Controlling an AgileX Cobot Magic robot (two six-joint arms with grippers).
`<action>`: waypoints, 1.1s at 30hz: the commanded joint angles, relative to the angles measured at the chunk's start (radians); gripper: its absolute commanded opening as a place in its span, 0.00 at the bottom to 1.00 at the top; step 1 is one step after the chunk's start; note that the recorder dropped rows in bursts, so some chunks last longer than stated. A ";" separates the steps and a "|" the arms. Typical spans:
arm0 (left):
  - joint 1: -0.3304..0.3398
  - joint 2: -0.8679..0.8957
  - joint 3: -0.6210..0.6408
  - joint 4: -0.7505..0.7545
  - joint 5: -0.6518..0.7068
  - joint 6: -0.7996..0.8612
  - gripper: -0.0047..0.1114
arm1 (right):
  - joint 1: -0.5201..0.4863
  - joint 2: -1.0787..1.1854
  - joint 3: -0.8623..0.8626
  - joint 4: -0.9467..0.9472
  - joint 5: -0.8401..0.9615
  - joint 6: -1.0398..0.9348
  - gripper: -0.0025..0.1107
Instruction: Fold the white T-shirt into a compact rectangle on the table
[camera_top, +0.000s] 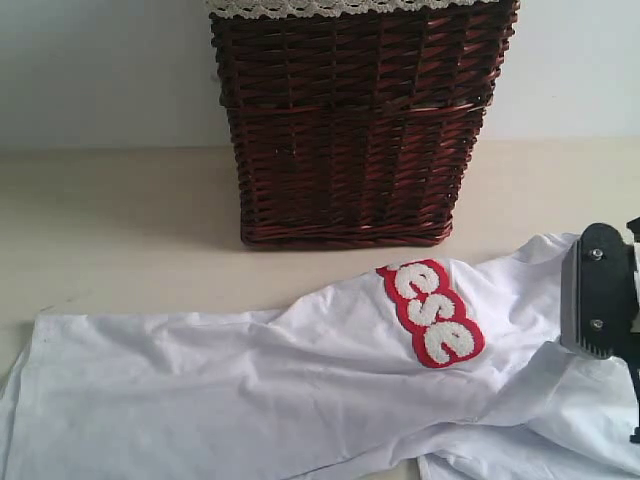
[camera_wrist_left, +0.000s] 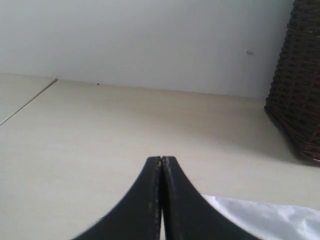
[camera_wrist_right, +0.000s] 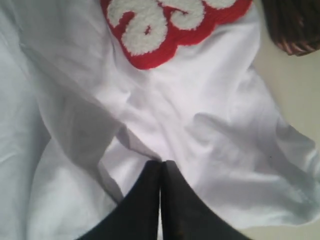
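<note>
White T-shirt (camera_top: 250, 400) rumpled on the table (camera_top: 120, 220); right hand (camera_wrist_right: 161, 162) over it, left hand (camera_wrist_left: 161, 159) beside it, both closed tight.

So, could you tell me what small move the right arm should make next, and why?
Probably keep the right gripper shut and carry the held cloth left over the shirt before letting go: the white T-shirt lies creased and unfolded on the table, and its jaws are shut, apparently with a pinch of cloth between them.
</note>
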 joint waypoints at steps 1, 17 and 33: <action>0.002 -0.004 -0.001 0.003 0.004 -0.008 0.04 | 0.001 0.088 -0.001 0.107 -0.129 -0.032 0.02; 0.002 -0.004 -0.001 0.003 0.004 -0.008 0.04 | 0.001 0.209 -0.173 0.153 -0.175 -0.159 0.02; 0.002 -0.004 -0.001 0.003 0.004 -0.008 0.04 | 0.001 0.277 -0.202 0.357 -0.109 -0.181 0.30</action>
